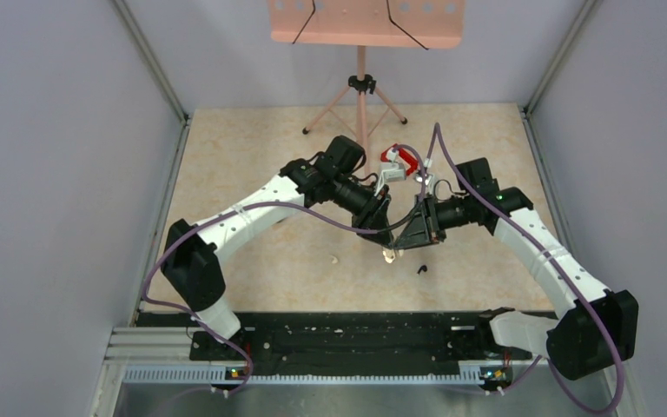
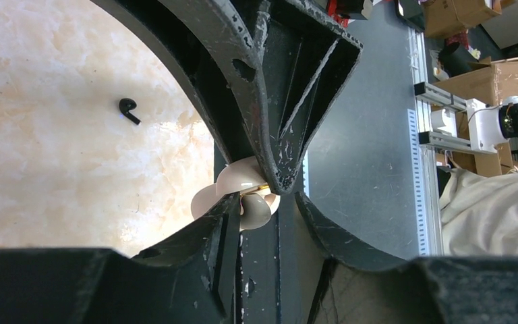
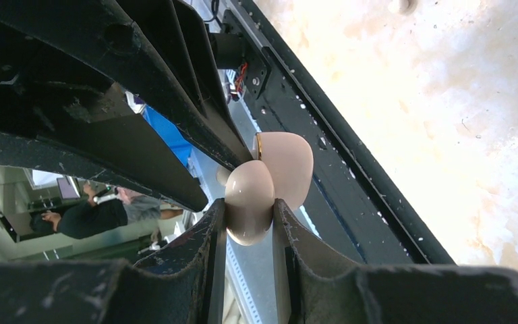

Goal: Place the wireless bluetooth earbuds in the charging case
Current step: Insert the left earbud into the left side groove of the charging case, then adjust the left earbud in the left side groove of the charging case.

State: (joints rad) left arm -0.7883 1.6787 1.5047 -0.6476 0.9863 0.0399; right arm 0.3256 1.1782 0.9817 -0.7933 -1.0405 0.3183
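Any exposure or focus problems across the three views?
Top external: evenly lit; the small black comma-shaped earbud is only a speck. Left wrist: the pale marbled tabletop blows out in patches, yet the earbud is crisp. Right wrist: tabletop overexposed at upper right; the cream glossy pebble-shaped case is sharp, the room behind soft.

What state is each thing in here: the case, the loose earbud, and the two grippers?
charging case: lid open, one half clamped.
earbud: outside the case, lying on the table.
right gripper: shut on the charging case.
left gripper: fingers at the case; grip unclear.
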